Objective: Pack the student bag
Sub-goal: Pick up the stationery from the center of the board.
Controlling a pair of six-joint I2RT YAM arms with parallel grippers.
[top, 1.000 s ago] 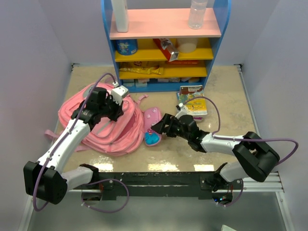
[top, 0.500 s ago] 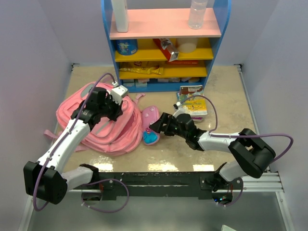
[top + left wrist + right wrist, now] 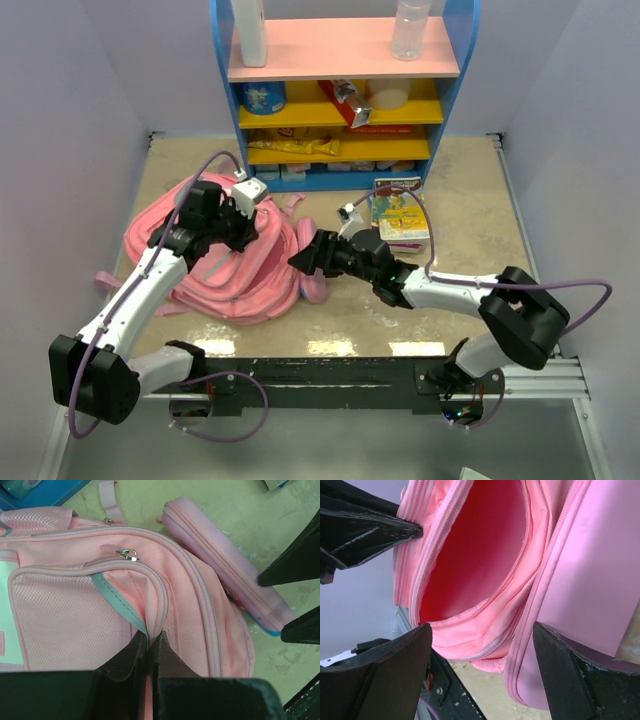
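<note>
Loading is under way — the left gripper [image 3: 148,652] is pinching the student bag [image 3: 235,270], beside the shelf [image 3: 340,90] on the desk, agape; the right gripper [image 3: 485,665], spread wide around the pencil case [image 3: 225,575], needs to be pushing inward.

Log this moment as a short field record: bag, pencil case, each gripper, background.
bag: pink backpack lying on the table, main compartment open
pencil case: pink and blue pencil case against the bag's right side
left gripper: left gripper shut on the bag's fabric edge by the zip
right gripper: right gripper wide open around the pencil case, at the bag's opening
background: shelf unit, booklet
</note>
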